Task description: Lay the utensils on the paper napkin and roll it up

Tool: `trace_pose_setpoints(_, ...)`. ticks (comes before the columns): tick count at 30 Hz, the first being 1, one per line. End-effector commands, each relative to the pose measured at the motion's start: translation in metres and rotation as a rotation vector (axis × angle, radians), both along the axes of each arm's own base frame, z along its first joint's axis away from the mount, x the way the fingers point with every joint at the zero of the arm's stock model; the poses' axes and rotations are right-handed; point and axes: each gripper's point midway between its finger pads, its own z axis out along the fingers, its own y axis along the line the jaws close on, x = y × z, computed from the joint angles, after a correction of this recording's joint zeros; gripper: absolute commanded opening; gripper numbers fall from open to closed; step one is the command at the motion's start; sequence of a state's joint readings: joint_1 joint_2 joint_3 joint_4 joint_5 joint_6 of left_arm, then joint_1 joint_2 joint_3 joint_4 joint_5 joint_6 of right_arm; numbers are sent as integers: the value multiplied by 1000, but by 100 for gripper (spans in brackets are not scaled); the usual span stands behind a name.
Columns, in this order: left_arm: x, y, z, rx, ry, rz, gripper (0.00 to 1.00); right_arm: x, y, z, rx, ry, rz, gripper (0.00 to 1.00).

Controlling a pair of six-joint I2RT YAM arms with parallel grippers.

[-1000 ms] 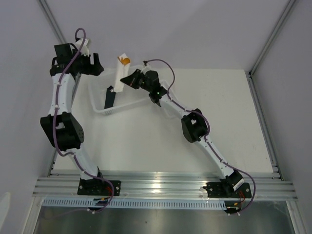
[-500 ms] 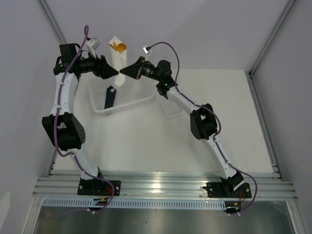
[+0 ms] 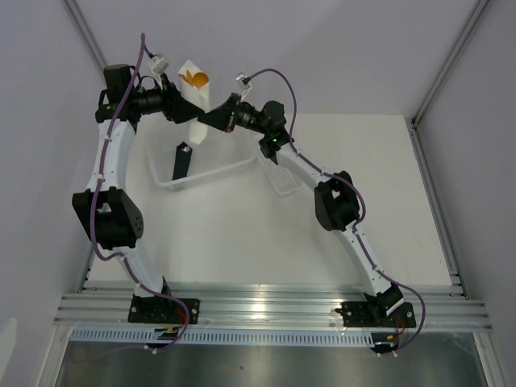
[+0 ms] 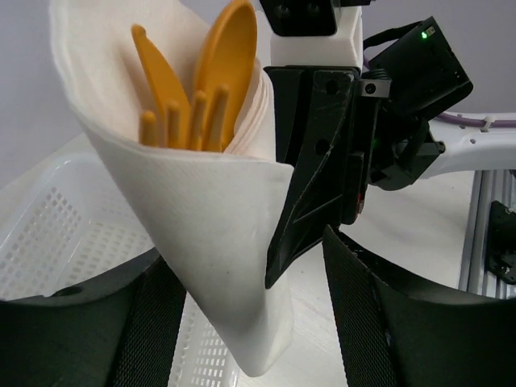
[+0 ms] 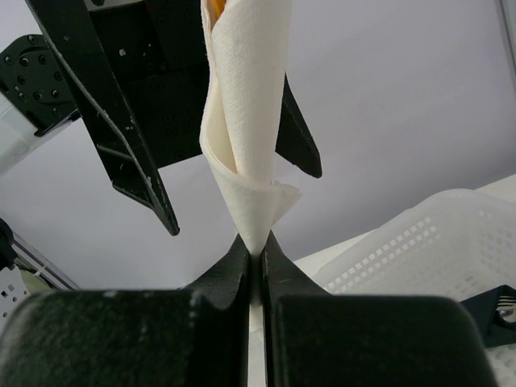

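The paper napkin [image 3: 196, 101] is rolled into a white cone and held upright in the air above the back left of the table. The orange utensils [image 3: 194, 77], a spoon and slim sticks, stick out of its open top. My right gripper [image 3: 211, 119] is shut on the cone's side, above its lower tip [image 5: 256, 256]. My left gripper [image 3: 182, 109] is open, its fingers [image 4: 355, 322] standing on either side of the lower cone [image 4: 210, 242] with a gap on the right. The utensils [image 4: 201, 81] show clearly in the left wrist view. The napkin [image 5: 246, 121] rises straight up in the right wrist view.
A white perforated basket [image 3: 165, 173] sits under the grippers, with a black flat bar [image 3: 182, 160] lying in it. A smaller white tray [image 3: 284, 181] lies under the right arm. The basket also shows in the left wrist view [image 4: 48, 234] and the right wrist view [image 5: 419, 242].
My right gripper lifted the rolled napkin up. My left gripper swung right to it, and its open fingers now straddle the roll.
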State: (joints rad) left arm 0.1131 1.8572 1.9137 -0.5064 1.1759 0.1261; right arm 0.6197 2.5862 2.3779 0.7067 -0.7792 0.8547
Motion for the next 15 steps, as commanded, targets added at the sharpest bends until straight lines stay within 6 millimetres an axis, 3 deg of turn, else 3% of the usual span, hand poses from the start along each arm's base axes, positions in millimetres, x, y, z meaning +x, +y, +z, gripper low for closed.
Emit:
trace_pose_setpoints(1,-10,-11,40,-33,-102,-58,68,-21,-10,56,82,-131,19,0)
trace_pose_setpoints(15,-8,-24,28,-59,-55,-88,33,-21,-10,52,75,-123,28,0)
